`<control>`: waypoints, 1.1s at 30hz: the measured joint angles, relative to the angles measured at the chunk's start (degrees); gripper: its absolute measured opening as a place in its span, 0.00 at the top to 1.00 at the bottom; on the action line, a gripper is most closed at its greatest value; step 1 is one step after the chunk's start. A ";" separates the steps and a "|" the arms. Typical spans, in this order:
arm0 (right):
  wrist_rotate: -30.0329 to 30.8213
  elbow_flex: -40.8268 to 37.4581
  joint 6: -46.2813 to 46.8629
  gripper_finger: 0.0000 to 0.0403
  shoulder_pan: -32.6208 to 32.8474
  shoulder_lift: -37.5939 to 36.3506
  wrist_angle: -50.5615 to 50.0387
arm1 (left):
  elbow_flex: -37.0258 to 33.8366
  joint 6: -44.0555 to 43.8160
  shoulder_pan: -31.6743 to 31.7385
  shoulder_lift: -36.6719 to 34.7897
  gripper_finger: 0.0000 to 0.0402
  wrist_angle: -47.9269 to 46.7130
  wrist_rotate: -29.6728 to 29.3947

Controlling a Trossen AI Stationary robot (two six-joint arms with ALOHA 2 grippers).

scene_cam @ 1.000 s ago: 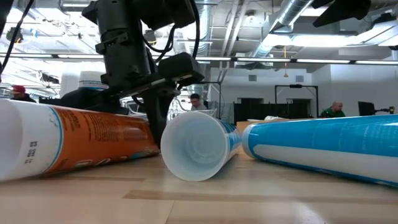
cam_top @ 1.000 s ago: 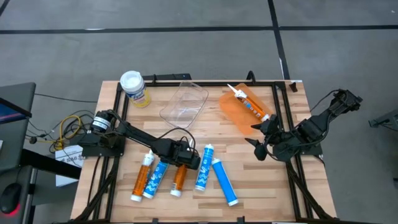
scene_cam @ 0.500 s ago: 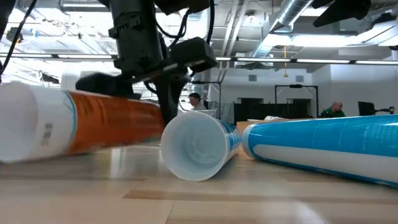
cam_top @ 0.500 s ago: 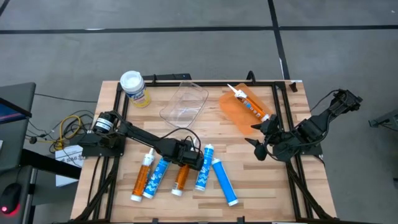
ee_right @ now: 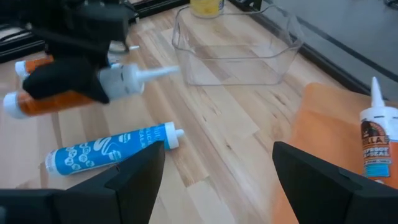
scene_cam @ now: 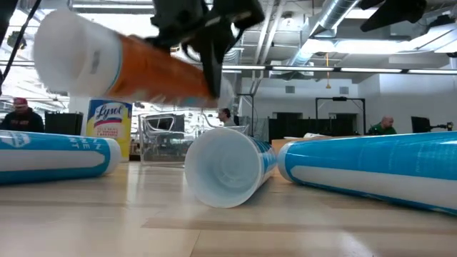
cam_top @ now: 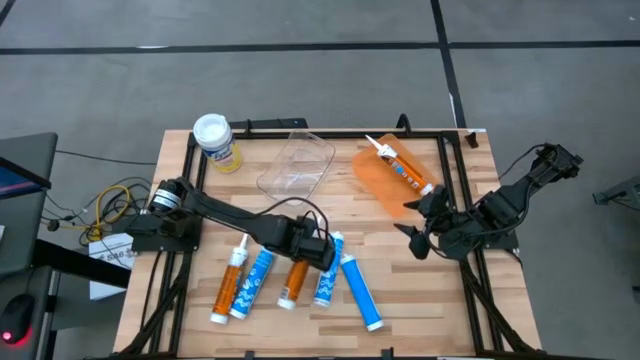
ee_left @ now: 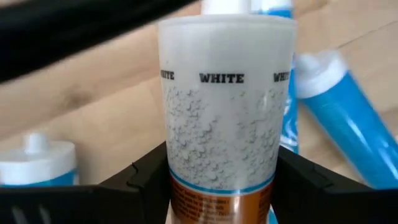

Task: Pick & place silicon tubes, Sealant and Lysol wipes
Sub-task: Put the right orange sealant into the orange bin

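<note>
The left gripper (cam_top: 312, 252) pinches the orange tube (cam_top: 294, 280), lifted above the table (cam_top: 400, 290).

Left arm (cam_top: 225, 217) black, slim, jointed; silver cap at its base; right arm (cam_top: 500, 208) black too.

bare wood between the clear bin (cam_top: 297, 167) and blue tubes (cam_top: 345, 282) gives passage; tubes crowd the front.

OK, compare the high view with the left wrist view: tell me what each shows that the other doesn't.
Only the high view: the Lysol wipes, clear bin, orange mat and the waiting right gripper.
Only the left wrist view: "WHITE" printed on the orange cartridge.
Both: the left gripper, its fingers clamping that cartridge, and blue cartridges on the table.
</note>
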 joint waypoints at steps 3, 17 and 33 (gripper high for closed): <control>-1.23 0.00 0.00 0.28 0.00 0.00 0.11 | 4.87 1.61 0.02 0.00 0.51 -4.00 -3.22; -1.38 0.00 -7.23 0.28 0.00 0.11 12.47 | 25.21 21.33 4.12 -0.22 0.51 -2.69 -24.37; -1.25 0.00 -11.91 0.28 -5.15 0.11 24.02 | 27.63 42.67 9.46 -0.24 0.51 22.65 -24.39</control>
